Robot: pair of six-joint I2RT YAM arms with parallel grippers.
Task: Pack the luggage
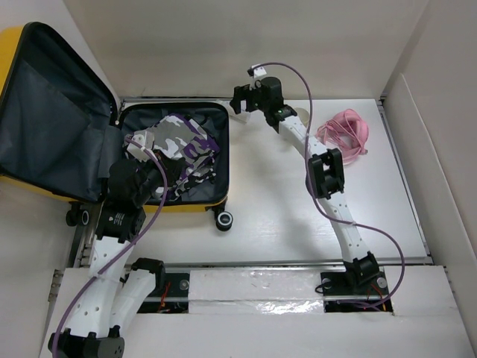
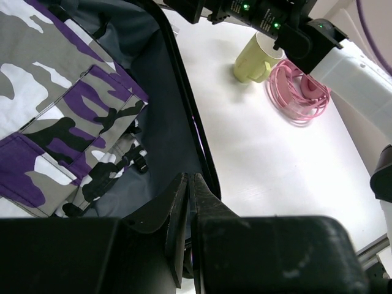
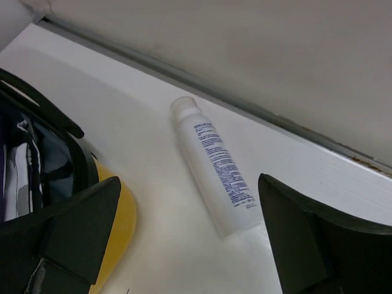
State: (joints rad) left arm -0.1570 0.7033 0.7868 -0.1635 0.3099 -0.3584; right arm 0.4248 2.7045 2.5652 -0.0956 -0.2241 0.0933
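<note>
Centre your wide-open right gripper (image 3: 190,184) across the white bottle (image 3: 214,168), clear of the luggage (image 3: 120,229), before closing.

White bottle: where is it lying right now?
Right wrist view: the white bottle lies on its side on the table near the back wall, just right of the luggage and its yellow shell, framed by the open right gripper.
</note>
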